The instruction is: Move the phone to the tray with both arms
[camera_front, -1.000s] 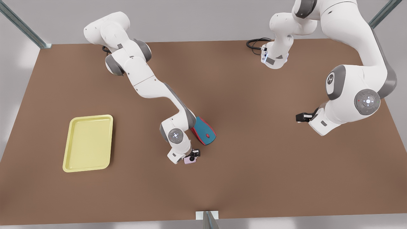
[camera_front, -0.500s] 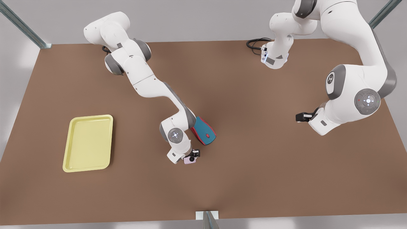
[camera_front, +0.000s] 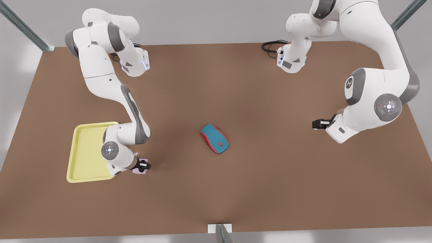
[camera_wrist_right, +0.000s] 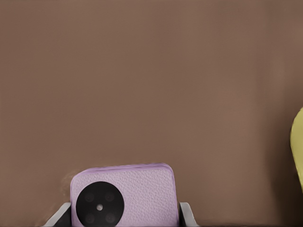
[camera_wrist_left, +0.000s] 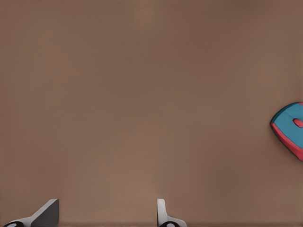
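The phone (camera_front: 140, 170) sits right between the fingers of the right gripper (camera_front: 143, 166), the one at the front view's left. In the right wrist view the lilac phone (camera_wrist_right: 124, 196) fills the gap between the two pale fingertips (camera_wrist_right: 187, 213), one against each side edge, with its dark round lens facing the camera. So that claw is closed on the phone, gripping it across its width. Seen from the front, the phone is just beside the tray (camera_front: 83, 152), off its near corner on the front view's right, and over the brown table (camera_front: 256, 182), not inside the rim. Whether it is touching the tabletop or raised a little off it, I cannot tell. A sliver of the tray's yellow edge (camera_wrist_right: 298, 146) shows in the right wrist view too.

The left gripper (camera_front: 316, 124) is at the front view's right, well apart from the phone and the tray, hanging over bare table while that arm waits. In the left wrist view its two fingertips (camera_wrist_left: 163, 213) stand wide apart with nothing between them, so it is open. The mouse (camera_wrist_left: 289, 128) shows at the edge of that view.

Counting: two white arms, two grippers, one phone, one yellow tray, one teal-and-red mouse (camera_front: 215, 138) lying near the middle of the table, between the two grippers and touching neither. A black cable (camera_front: 270, 46) loops at the far edge, by the base of the left arm.
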You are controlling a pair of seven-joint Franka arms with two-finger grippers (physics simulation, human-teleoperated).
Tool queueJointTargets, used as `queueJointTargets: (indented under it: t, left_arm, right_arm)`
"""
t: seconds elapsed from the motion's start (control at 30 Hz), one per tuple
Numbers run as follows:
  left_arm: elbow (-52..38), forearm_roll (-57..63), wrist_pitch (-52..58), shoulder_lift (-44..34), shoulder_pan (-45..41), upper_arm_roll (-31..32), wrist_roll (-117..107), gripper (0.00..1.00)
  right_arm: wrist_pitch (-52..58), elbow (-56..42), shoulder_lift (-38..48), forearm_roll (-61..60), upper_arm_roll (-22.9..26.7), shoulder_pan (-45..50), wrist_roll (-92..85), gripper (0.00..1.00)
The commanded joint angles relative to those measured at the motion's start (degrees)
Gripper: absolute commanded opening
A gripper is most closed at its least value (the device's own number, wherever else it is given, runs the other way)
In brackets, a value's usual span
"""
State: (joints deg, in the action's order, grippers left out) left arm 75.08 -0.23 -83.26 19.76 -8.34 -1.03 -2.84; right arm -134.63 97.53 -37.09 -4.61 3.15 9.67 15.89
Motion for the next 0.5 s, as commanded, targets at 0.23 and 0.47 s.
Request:
queueJointTargets:
  t: [0.23,0.47]
  left_arm:
    - [0.0,0.0,0.0,0.0,-0.1,0.1,-1.9,1.0]
    - [0.0,0.1,-0.1,0.3,0.0,0.1,-2.0,1.0]
  right_arm:
    - [-0.7,9.7,10.2,0.2,6.7,-13.1,-63.5,0.77]
    - [-0.6,9.3,10.2,-0.1,6.6,-13.1,-63.4,1.0]
